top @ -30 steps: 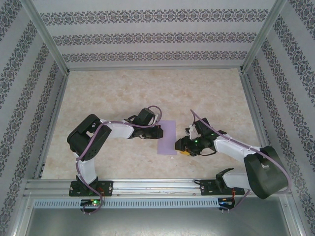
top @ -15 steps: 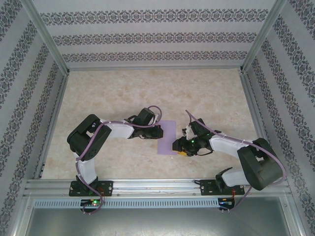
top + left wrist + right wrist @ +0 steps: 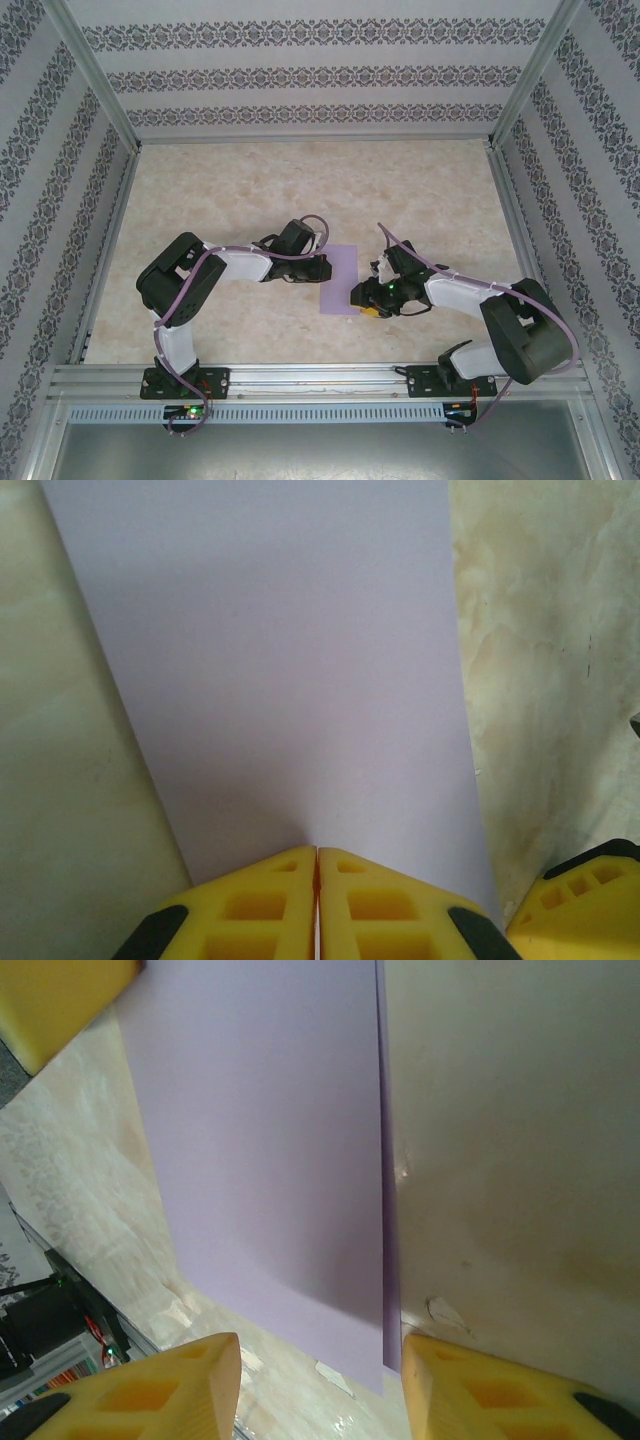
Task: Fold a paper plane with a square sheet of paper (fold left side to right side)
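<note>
Left gripper (image 3: 325, 268) and right gripper (image 3: 358, 297) flank the lavender sheet of paper (image 3: 340, 282), flat on the table (image 3: 250, 180), from above. Left wrist: yellow fingers (image 3: 270, 905) pressed shut at the sheet's edge. Right wrist: jaws apart, straddling its corner.

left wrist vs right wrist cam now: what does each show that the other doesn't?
Left wrist: left gripper fingers shut together, tips at the near edge of the square sheet of paper. Right wrist: right gripper jaws apart, straddling the sheet's corner; a darker second layer peeks out along one edge. Both: the lavender sheet flat on the marble table, plus a bit of the other arm's yellow finger in a corner.
</note>
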`<state>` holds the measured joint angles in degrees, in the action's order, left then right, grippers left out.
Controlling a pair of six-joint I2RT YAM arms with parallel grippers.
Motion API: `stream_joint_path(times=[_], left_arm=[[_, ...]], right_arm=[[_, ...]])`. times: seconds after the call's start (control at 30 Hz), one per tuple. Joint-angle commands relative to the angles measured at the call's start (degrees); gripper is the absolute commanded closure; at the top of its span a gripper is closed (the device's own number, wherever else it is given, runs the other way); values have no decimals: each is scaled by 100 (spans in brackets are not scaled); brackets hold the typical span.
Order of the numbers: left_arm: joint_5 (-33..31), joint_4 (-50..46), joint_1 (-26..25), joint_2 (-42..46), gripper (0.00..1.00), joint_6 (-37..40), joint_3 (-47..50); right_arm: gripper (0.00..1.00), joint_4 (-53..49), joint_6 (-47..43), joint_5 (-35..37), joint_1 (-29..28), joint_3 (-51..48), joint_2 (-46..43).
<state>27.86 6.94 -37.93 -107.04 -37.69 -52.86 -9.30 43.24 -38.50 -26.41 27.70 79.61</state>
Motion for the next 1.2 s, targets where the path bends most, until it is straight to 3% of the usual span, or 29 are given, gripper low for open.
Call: stream_joint_path(times=[0.0,0.53,1.17], left_arm=[[-49,-461,-67,-114,91,69,73],[-54,-485,-65,-48,91,82,73],[22,-388,-63,51,91,63,133]], right_arm=[[54,686,13,-157,-57,113,186],[55,837,57,-294,160,112,137],[61,1087,-324,-362,608,687,985]])
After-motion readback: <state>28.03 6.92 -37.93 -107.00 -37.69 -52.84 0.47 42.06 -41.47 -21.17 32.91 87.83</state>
